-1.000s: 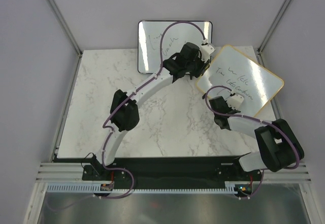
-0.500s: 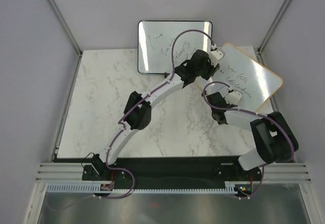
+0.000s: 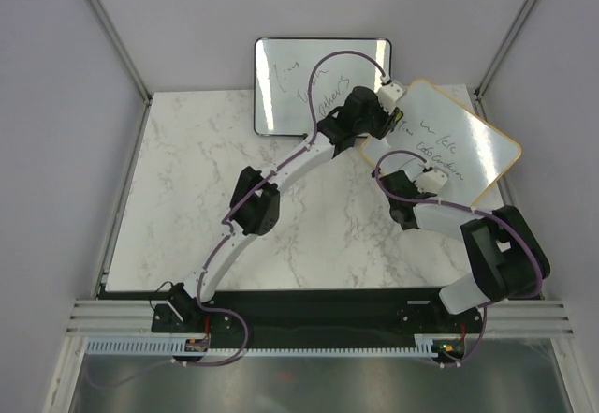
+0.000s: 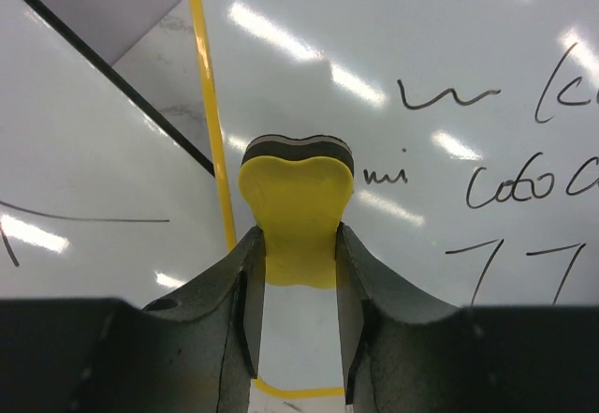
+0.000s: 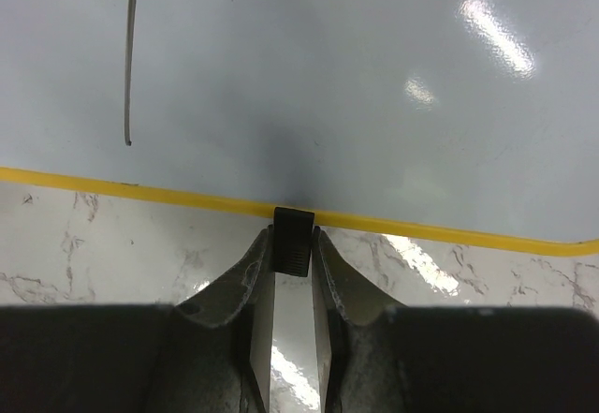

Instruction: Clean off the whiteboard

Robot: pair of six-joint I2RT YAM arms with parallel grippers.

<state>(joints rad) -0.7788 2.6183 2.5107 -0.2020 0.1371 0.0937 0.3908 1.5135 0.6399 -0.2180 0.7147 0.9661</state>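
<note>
At the marble bench's (image 3: 187,179) two o'clock, the left tool (image 4: 298,244) clamps a yellow, dark-backed eraser (image 4: 298,179) in front of the tan-framed rectangular whiteboard (image 4: 449,76); the right tool (image 5: 293,237) pinches its small black foot (image 5: 292,221).

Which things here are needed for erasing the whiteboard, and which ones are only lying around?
For the job:
tan-framed whiteboard
eraser, held in the left gripper
right gripper, pinching that board's foot

Only lying around:
black-framed whiteboard
table
</note>
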